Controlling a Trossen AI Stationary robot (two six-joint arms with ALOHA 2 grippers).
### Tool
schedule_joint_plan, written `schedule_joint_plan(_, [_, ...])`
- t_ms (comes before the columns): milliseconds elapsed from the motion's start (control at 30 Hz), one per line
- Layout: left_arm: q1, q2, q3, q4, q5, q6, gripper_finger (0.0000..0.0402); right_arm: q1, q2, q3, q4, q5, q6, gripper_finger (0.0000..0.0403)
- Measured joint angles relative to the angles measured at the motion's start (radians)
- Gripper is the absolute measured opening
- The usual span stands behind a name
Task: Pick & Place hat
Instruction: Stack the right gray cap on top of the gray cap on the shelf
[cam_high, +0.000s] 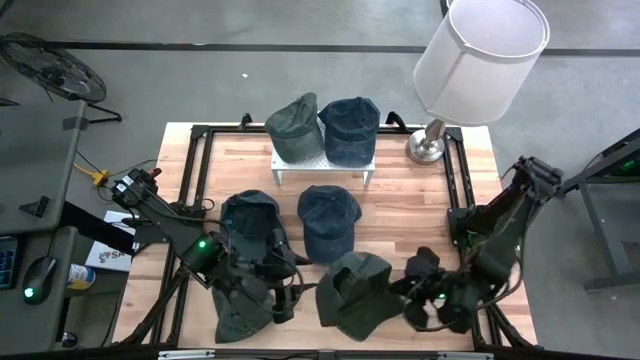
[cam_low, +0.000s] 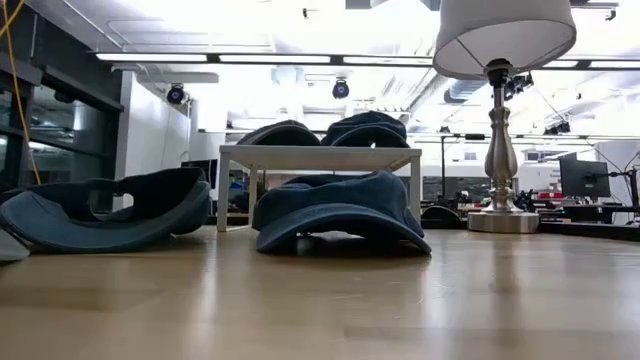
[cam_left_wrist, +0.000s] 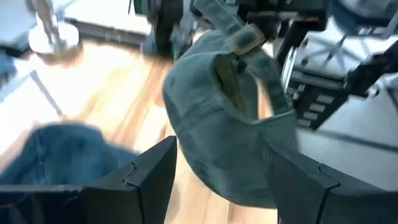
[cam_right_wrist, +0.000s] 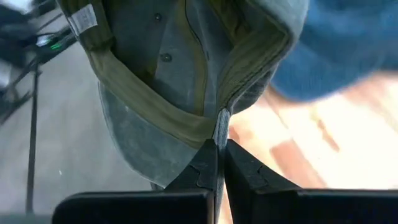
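A green hat is at the table's near edge, between my two grippers. My right gripper is shut on it from the right. My left gripper is open at the hat's left side; in the left wrist view its fingers stand on either side of the hat's lower part. A second green hat lies on the table under the left arm. Two blue hats lie at the table's middle, the right one crown up, the left one with its open side showing. My right gripper pinches the green hat's rim, where the olive inner band ends, between its two shut fingers. The fingers come slanting down from the table's right. The hat is open toward the gripper, its inside and label showing. My left gripper: I cannot tell whether its open fingers touch the hat.
A small white rack at the far middle carries a green hat and a blue hat. A lamp with a white shade stands at the far right, on its base. A black frame borders the tabletop.
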Motion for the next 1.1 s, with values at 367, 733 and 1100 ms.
schedule_joint_plan(367, [0.084,-0.023,0.000,0.375,0.073,0.278,0.0227,0.085,-0.251,0.000,0.098,0.101,-0.509,0.0003])
schedule_joint_plan(733, [0.257,-0.023,0.000,0.692,0.444,0.407,0.0227,0.091,-0.447,0.000,0.514,-0.293,-1.170,0.0003])
schedule_joint_plan(1100, [0.392,-0.021,0.128,0.737,0.727,0.593,0.0227,0.017,-0.510,0.000,0.417,-0.298,-1.148,0.0003])
